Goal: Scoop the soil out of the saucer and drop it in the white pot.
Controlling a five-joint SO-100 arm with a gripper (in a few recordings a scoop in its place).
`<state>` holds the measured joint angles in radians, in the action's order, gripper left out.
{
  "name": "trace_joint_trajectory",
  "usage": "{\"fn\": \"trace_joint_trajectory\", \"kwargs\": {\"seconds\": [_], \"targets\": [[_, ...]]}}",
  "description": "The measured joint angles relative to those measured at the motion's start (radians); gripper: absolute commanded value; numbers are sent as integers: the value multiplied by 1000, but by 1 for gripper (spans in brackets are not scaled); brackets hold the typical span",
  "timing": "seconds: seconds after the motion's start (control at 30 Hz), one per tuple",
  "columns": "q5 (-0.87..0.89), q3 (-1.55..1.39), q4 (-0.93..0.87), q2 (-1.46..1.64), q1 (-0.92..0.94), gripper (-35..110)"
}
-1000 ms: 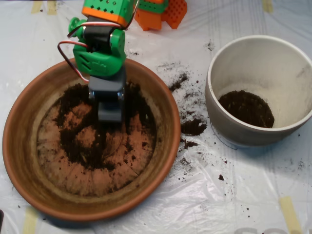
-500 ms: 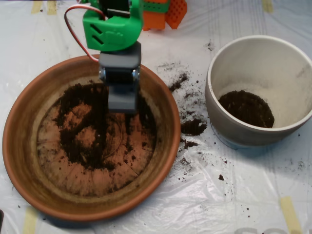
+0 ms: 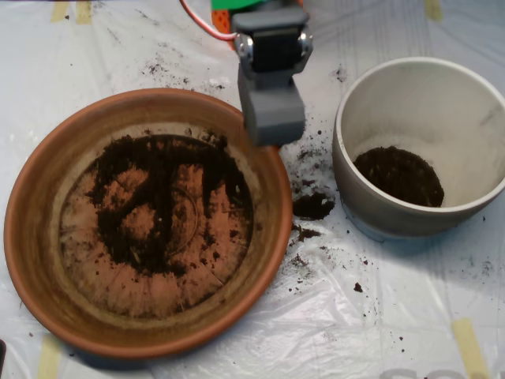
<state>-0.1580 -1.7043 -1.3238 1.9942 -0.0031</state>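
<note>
Scoop lifted out of the saucer and swung right, on its way to the white pot.

The saucer, a wide shallow terracotta dish with a raised rim and faint radial lines, still holds most of the soil, a thin dark crumbly layer with bare clay showing in streaks. To its right stands the white pot, smooth, thick-rimmed and deep, with a dark patch of soil already at its bottom. A second ago the grey scoop sat low in the soil; it now hangs over the saucer's upper-right rim, its shells looking pressed together (whether they carry a load I cannot tell). Loose crumbs lie spilled on the plastic sheet between dish and pot.
</note>
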Motion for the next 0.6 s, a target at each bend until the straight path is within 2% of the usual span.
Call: {"fn": "trace_joint_trajectory", "kwargs": {"seconds": [0.23,0.47,0.6], "targets": [[55,196,-109,-5,-161,0],[112,469,-215,-176,-313,0],[135,545,-242,-284,-362,22]]}}
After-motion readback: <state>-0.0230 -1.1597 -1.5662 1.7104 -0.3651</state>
